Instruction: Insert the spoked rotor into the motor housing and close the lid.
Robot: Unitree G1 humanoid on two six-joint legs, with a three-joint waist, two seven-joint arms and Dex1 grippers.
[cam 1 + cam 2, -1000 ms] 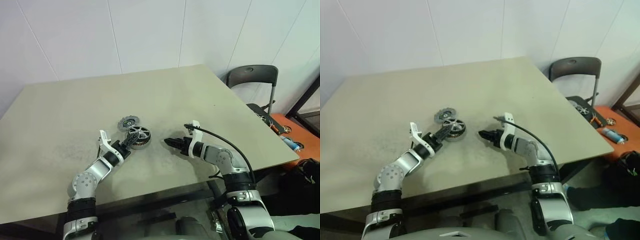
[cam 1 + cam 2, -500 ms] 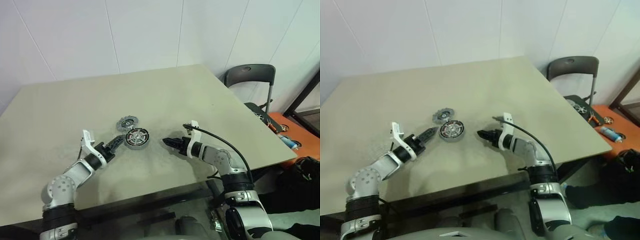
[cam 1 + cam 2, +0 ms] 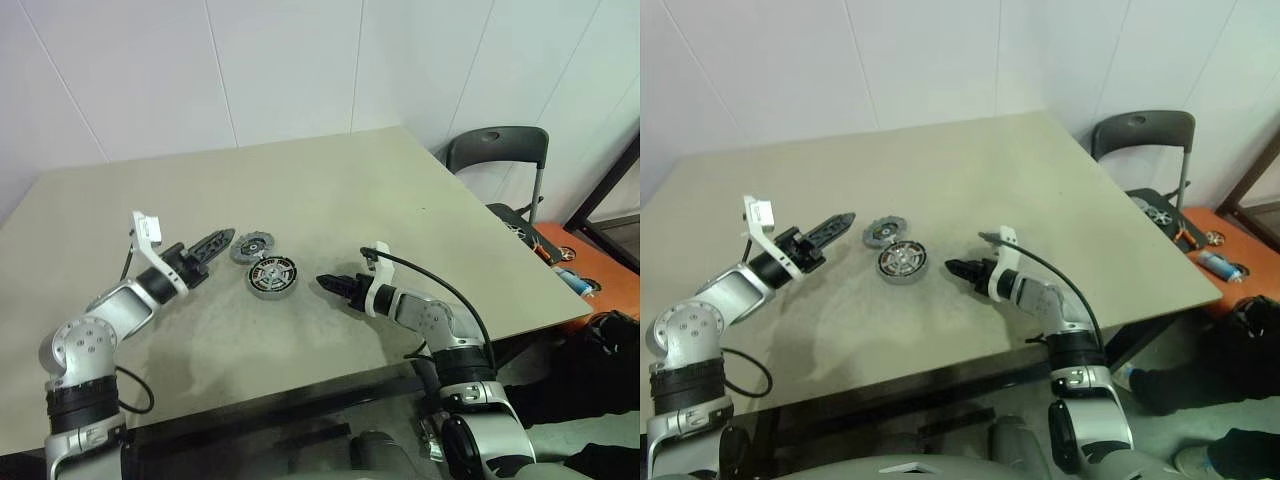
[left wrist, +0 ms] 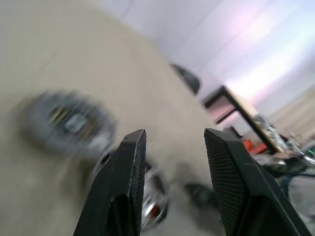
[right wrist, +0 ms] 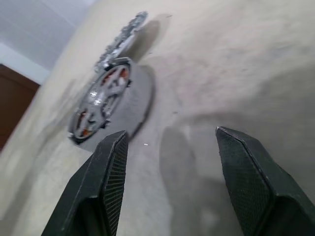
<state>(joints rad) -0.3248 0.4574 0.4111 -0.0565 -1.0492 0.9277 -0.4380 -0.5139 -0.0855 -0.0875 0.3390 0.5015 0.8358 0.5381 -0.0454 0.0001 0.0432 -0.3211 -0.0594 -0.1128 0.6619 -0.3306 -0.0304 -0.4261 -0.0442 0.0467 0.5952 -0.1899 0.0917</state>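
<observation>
The spoked rotor (image 3: 272, 276) lies flat inside the motor housing (image 5: 83, 132) near the middle of the table, with copper showing between its silver spokes. The grey lid (image 3: 253, 246) rests on the table just behind it, touching or nearly touching its rim. My left gripper (image 3: 212, 242) hovers above the table to the left of the lid, pointing at it, open and empty. My right gripper (image 3: 324, 283) sits low to the right of the housing, a short gap away, open with nothing between its fingers (image 5: 103, 187).
The beige table (image 3: 330, 190) has its front edge close to my arms. A dark chair (image 3: 500, 150) stands past the table's right edge, and beside it an orange surface (image 3: 575, 265) carries small tools.
My left gripper has drawn back from the rotor in the housing, rising and swinging left. The rotor stays in the housing. The right gripper has hardly moved.
</observation>
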